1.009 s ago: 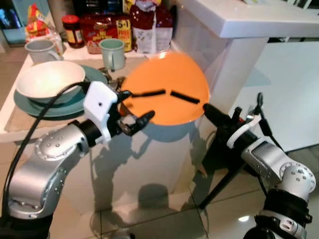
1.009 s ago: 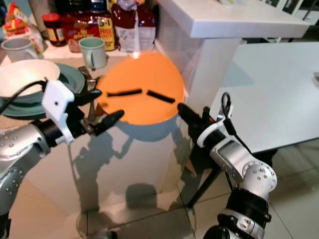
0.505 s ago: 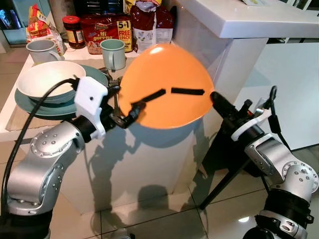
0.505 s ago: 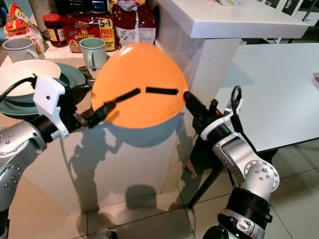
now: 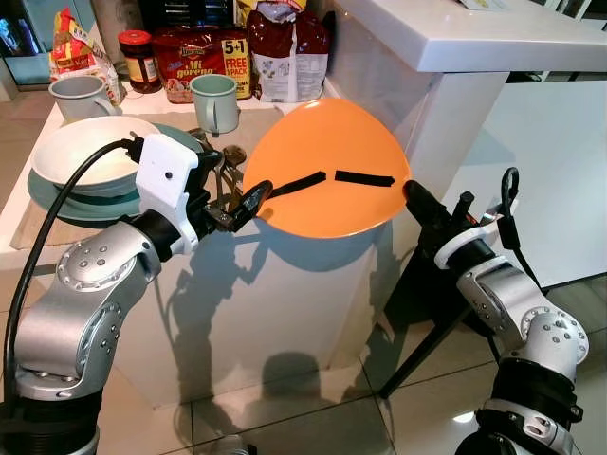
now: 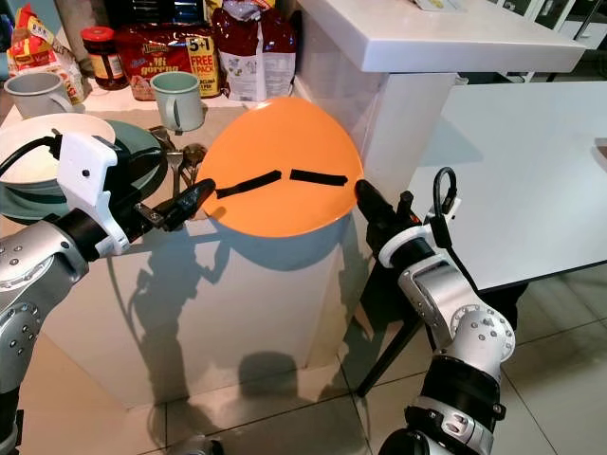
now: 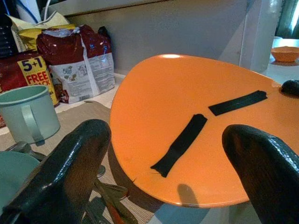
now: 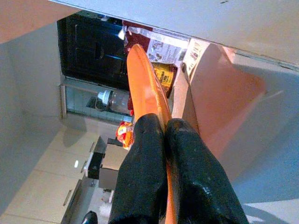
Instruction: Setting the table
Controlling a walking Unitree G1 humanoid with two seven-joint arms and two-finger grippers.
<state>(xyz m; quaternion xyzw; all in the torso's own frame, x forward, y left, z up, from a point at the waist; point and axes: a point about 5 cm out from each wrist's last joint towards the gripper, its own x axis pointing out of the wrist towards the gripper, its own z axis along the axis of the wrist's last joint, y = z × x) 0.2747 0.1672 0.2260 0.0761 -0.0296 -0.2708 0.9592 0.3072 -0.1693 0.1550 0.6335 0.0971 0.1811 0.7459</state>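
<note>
Because its far rim is pinched between the two black fingers of the right gripper (image 8: 163, 154), the flat round orange plate with two black tape strips (image 5: 327, 180) hangs tilted in the air off the counter's corner, carried edge-on so nothing else need touch it. Left gripper (image 7: 163, 158) sits at the plate's near rim, fingers (image 7: 65, 172) spread wide with the plate's edge between them, seemingly free to steady or take over. Behind it on the white counter (image 5: 24, 213) lie some metal cutlery (image 5: 226, 163), a white bowl (image 5: 81, 152) stacked on a teal plate (image 5: 175, 142), two pale green mugs (image 5: 216, 102), then snack bags (image 5: 285, 47). Half a second ago the plate tilted steeply toward the camera with the left fingers overlapping it; now it is still tilted, and that gripper has drawn back only to the rim.
</note>
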